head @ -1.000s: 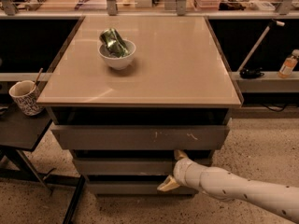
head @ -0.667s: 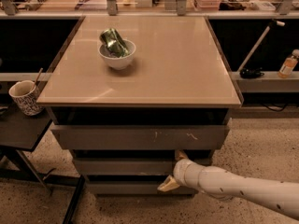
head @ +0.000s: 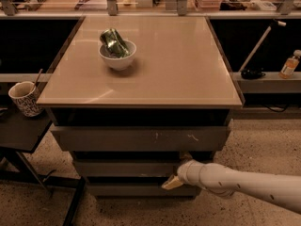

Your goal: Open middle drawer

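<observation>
Claw (head: 172,182) low at the right half of the middle drawer (head: 124,168)

Drawer just above and left of the claw, touching or nearly so; long axis left to right; second of three fronts under the surface (head: 188,69); plain grey, flat, handleless, seemingly shut or barely out; pull likely straight outward; the claw stands wide open, and nothing is held.
</observation>
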